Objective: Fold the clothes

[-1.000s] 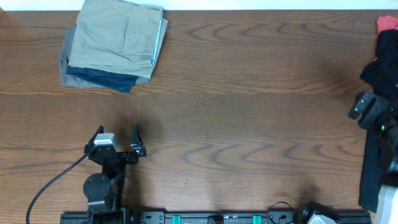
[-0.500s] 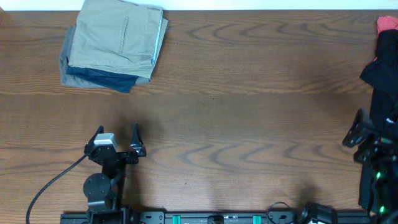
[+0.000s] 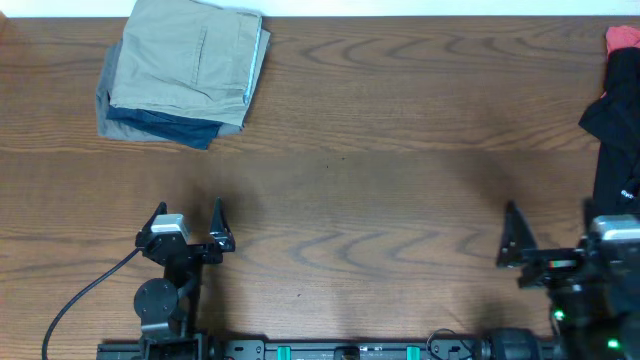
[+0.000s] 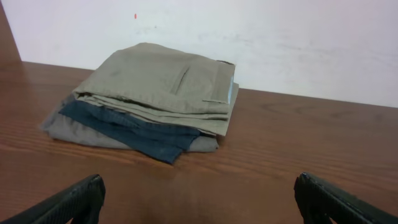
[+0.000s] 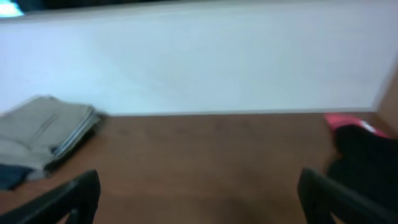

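A stack of folded clothes lies at the table's far left: a pale khaki-green pair on top, navy and grey garments under it. The stack also shows in the left wrist view and the right wrist view. A black garment and a red one lie at the right edge, also in the right wrist view. My left gripper is open and empty near the front left. My right gripper is open and empty at the front right.
The wooden table stretches between the stack and the right-edge garments. A white wall stands behind the table's far edge. A black cable runs from the left gripper's wrist.
My right arm has swung from the black garment at the right edge back down toward the front right of the table. The left arm has not moved.
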